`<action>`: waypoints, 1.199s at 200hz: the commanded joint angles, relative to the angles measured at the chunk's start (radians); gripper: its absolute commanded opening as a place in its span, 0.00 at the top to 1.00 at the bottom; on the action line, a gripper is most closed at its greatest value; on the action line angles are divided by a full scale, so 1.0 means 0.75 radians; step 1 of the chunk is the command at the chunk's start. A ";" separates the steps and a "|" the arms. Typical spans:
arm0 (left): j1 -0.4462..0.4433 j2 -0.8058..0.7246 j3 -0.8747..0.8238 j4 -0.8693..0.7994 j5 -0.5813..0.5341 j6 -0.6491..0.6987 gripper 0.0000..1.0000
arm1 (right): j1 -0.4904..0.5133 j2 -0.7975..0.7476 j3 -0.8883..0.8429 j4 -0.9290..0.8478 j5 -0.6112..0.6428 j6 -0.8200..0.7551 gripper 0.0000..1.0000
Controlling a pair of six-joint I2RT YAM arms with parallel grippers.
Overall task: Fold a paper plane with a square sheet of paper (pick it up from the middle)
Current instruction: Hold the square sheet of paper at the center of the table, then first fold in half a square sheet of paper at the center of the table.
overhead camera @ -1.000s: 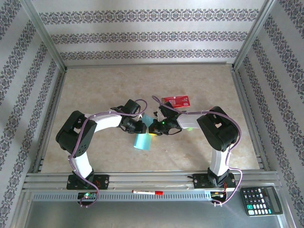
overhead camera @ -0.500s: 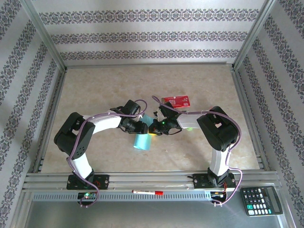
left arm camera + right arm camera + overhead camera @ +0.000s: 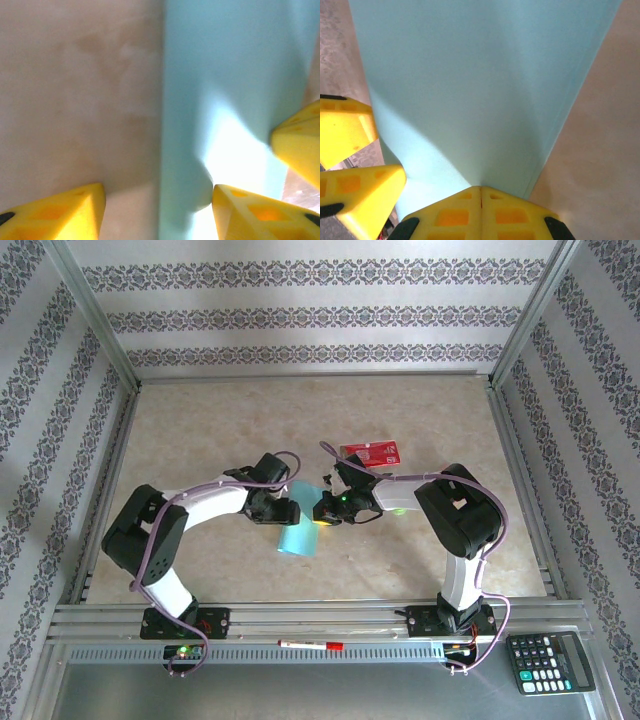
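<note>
Right jaws tight on paper sheet (image 3: 480, 90) — left jaws apart

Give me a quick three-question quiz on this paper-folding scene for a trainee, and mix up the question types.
1. True or false: the right tool is shut on the light-blue paper.
2. Pick one: the red packet lies (A) beyond the right tool, (B) on the near rail, (C) under the paper.
3. Fill in: the left tool stands ____ (open or shut).
Key: 1 true; 2 A; 3 open.
</note>
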 commanded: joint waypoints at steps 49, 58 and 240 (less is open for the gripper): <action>0.016 -0.229 -0.064 0.025 0.050 -0.179 0.43 | 0.028 0.095 -0.034 -0.207 0.289 -0.008 0.98; 0.015 -0.240 -0.072 0.061 0.094 -0.197 0.45 | 0.027 0.101 -0.036 -0.208 0.293 -0.007 0.98; 0.034 0.054 -0.048 0.316 0.301 -0.226 0.73 | 0.026 0.150 -0.041 -0.222 0.317 -0.020 0.99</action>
